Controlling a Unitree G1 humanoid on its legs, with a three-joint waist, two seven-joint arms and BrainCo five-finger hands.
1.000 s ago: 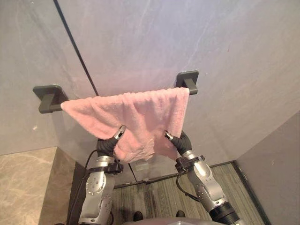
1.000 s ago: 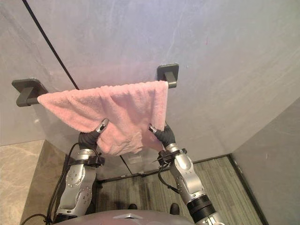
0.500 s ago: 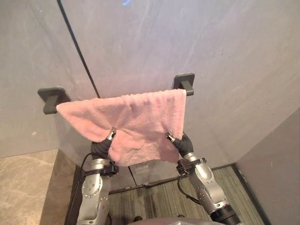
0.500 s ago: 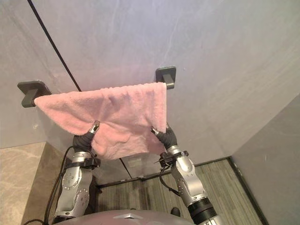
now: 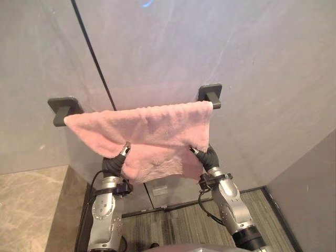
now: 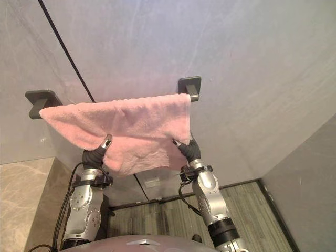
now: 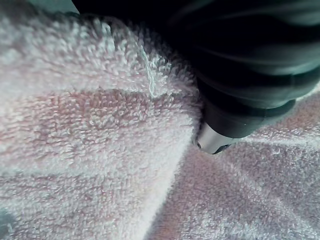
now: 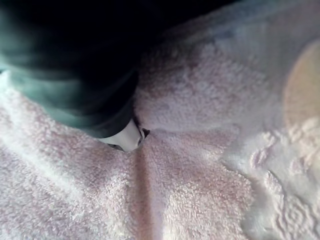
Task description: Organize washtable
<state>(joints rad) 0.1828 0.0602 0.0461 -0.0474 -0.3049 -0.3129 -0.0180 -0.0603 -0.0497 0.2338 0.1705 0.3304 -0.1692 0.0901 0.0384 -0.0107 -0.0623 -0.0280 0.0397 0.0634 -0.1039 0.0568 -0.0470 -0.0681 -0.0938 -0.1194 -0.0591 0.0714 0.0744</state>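
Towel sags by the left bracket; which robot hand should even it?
Left, probably: left robot hand sits under the sagging side of the pink towel; right robot hand is below the neat end.

Bathroom or washroom interior, possibly domestic. Grey stone-look wall panels [image 5: 220, 47] carry a dark wall-mounted towel rail [image 5: 63, 107] draped with a pink towel [image 5: 149, 128]. A beige marble-like countertop [image 5: 29, 210] adjoins at lower left.

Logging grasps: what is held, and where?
Cannot tell: left hand and right hand press into the pink towel, at its lower hanging part.
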